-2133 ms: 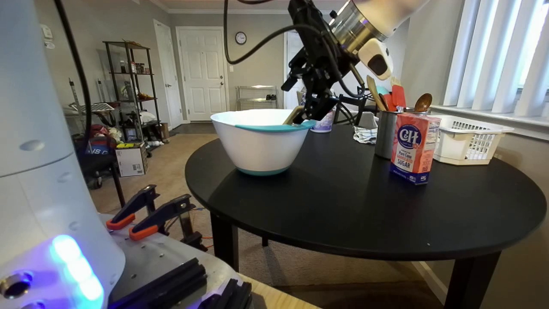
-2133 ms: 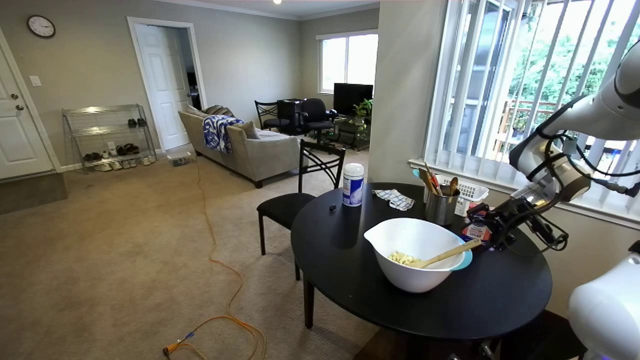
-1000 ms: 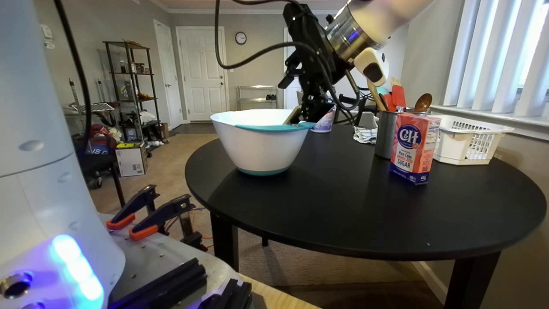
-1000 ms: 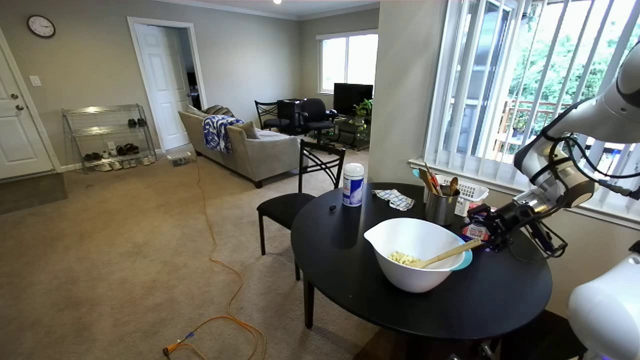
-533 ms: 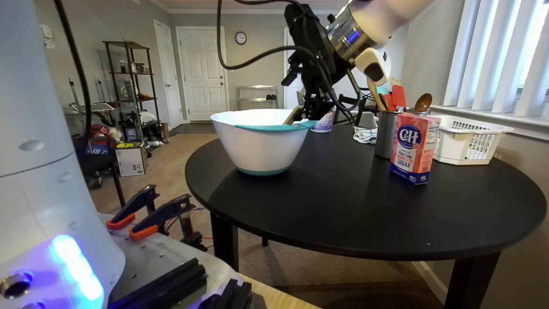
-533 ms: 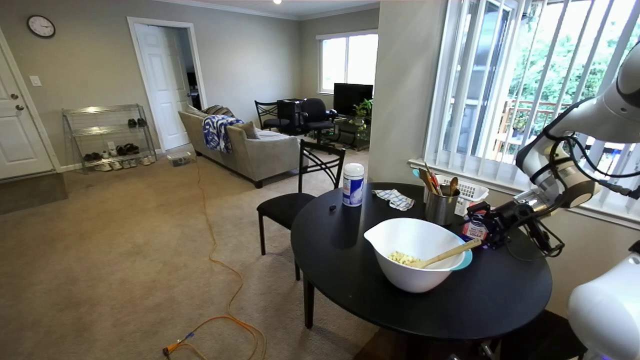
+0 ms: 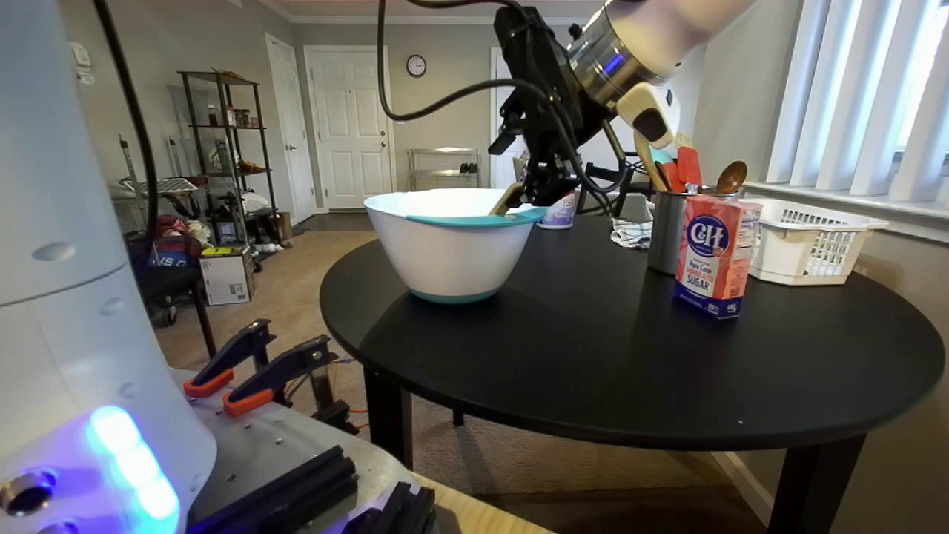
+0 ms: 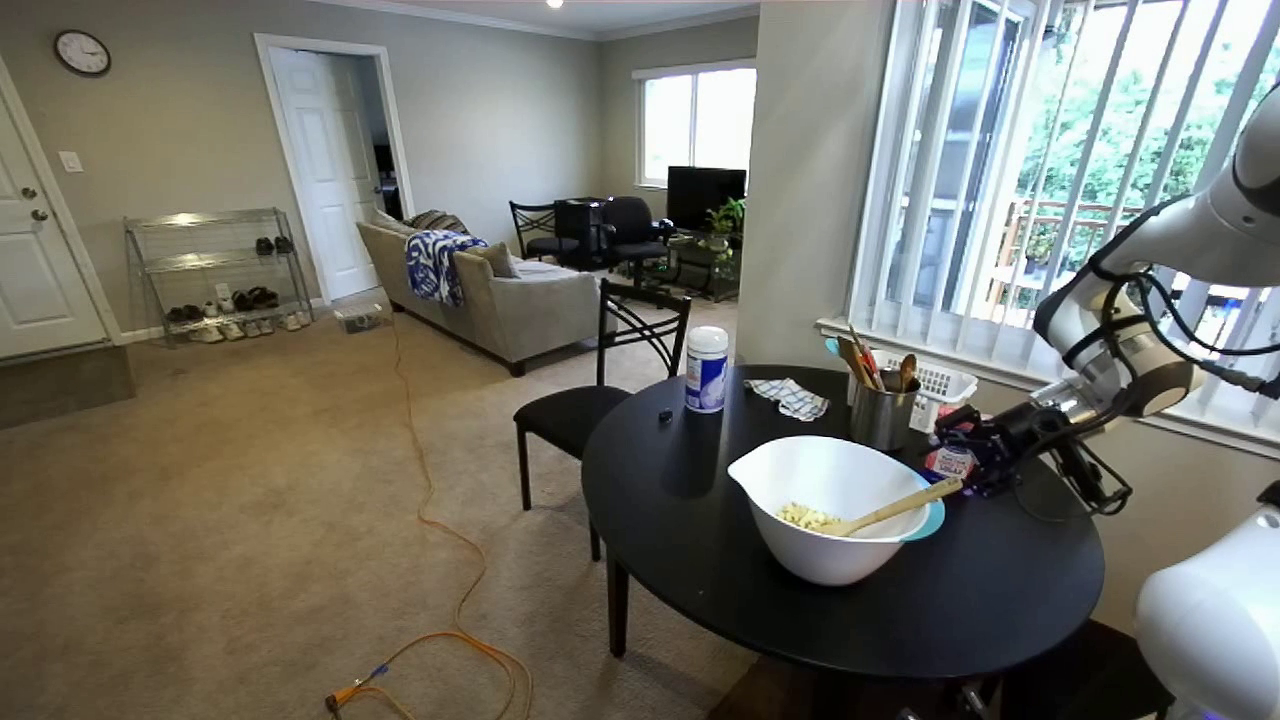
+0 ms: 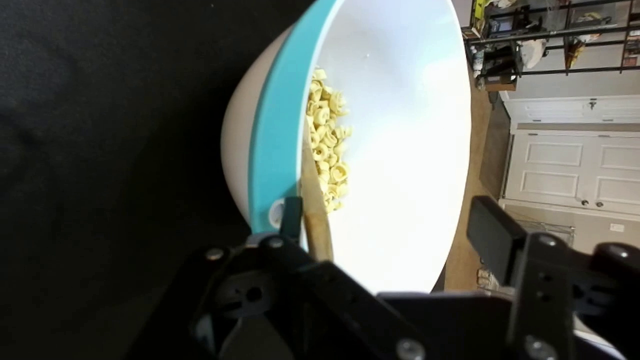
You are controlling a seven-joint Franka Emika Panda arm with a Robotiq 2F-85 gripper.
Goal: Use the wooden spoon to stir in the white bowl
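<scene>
- Black pincer (image 9: 392, 225): its two fingers stand wide apart.
- White robot arm (image 8: 1190, 240): it goes up and to the right from the pincer in an exterior view.
- Pale wooden spoon (image 9: 316, 215): in the wrist view, its handle shows between the pincer's two fingers, right next to the one on the left side. I cannot tell if they touch. The spoon is tilted, with its top end up by the pincer and its low end down inside the big white bowl (image 9: 410, 150).
- The bowl sits lower than the pincer, near its tips, with its blue-green edge close by.
- Yellow curly bits (image 9: 325, 145): they lie in the bottom of the bowl, down below the pincer.
- Black round table (image 7: 630, 356): it is below the pincer and holds up the bowl.
- Pink and blue sugar box (image 7: 712, 256): it stands to the right of the pincer in an exterior view.
- Metal pot (image 7: 662, 233): it is just behind the box, right of the pincer, with kitchen tools (image 7: 688, 167) poking up.
- White basket (image 7: 782, 248): it is farther right of the pincer.
- Checked cloth (image 8: 795, 400): it lies left of the pincer in an exterior view.
- White and blue tub (image 8: 706, 372): farther left, well apart from the pincer.
</scene>
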